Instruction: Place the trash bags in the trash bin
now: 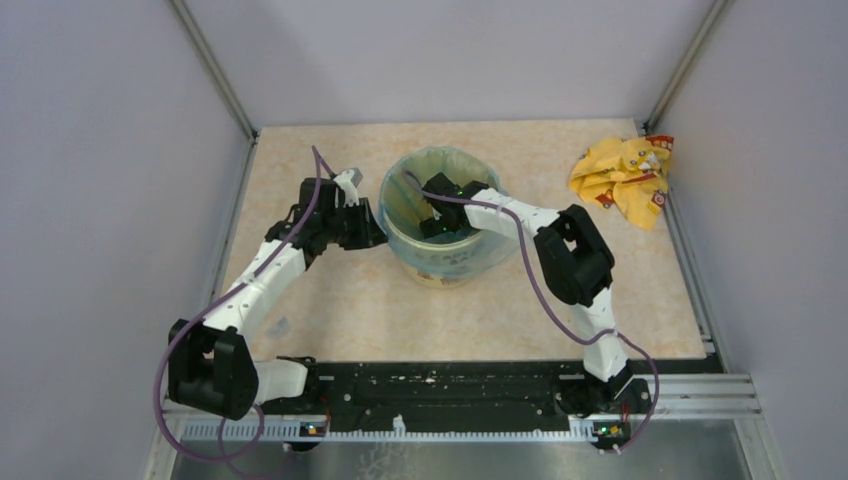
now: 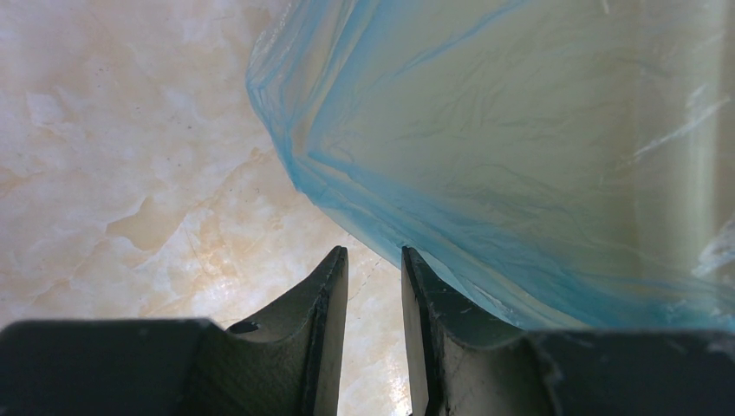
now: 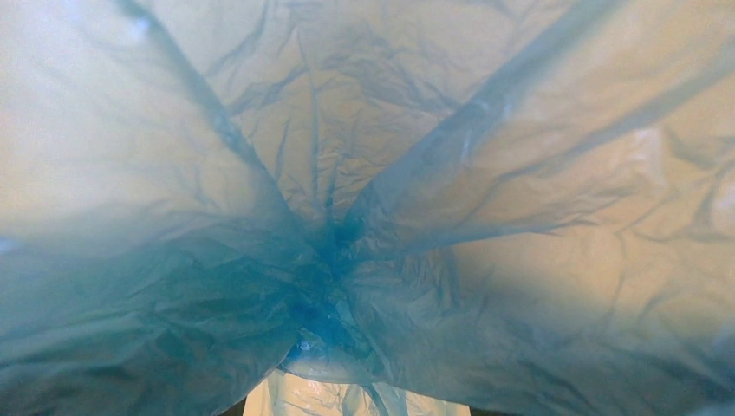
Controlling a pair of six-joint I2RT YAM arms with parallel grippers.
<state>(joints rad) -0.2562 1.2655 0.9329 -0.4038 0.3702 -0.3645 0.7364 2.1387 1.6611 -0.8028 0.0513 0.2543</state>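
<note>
The pale yellow trash bin stands mid-table. The translucent blue trash bag lines it and folds over its rim. My right gripper reaches down inside the bin. In the right wrist view the crinkled blue film fills the frame and hides the fingers. My left gripper is just outside the bin's left wall, well above the table. In the left wrist view its fingers stand a narrow gap apart with only table between them. The bag's overhang lies against the right finger.
A crumpled yellow-and-red wrapper lies at the back right, near the right wall rail. Grey walls close in the table on the left, back and right. The arms' bases sit on a black rail at the near edge.
</note>
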